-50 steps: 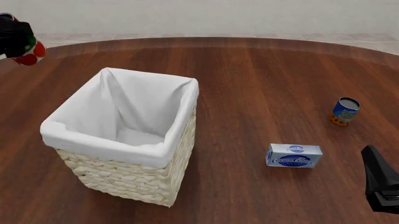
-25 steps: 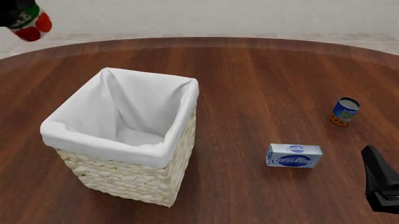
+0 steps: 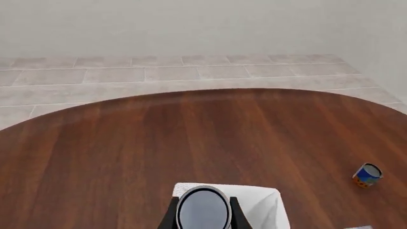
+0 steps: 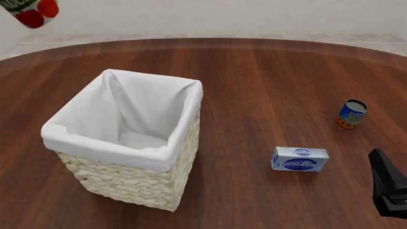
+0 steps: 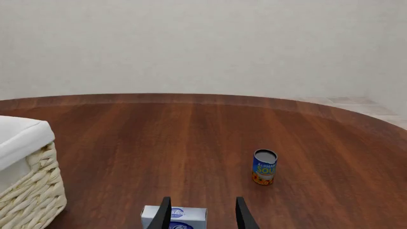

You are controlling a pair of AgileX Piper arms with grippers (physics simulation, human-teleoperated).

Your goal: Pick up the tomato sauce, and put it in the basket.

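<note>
The tomato sauce can [image 4: 32,12], with red tomatoes on its label, hangs high at the far left of the front view, partly cut off by the top edge. In the left wrist view my left gripper [image 3: 203,212] is shut on the can, whose grey lid [image 3: 203,209] shows between the fingers [image 3: 170,217]. The wicker basket [image 4: 127,181] with its white liner stands below and to the right of the can; a liner corner [image 3: 262,206] shows beneath the can. My right gripper [image 5: 202,200] is open and empty, low at the table's front right [image 4: 388,188].
A blue can with an orange base [image 4: 351,114] stands at the right and also shows in the right wrist view [image 5: 264,167]. A blue-and-white box [image 4: 300,159] lies in front of the right gripper [image 5: 175,215]. The basket's side [image 5: 25,191] shows there too.
The left gripper has lifted the tomato sauce can higher and slightly right, so it now reaches the front view's top edge. The right arm has not moved.
</note>
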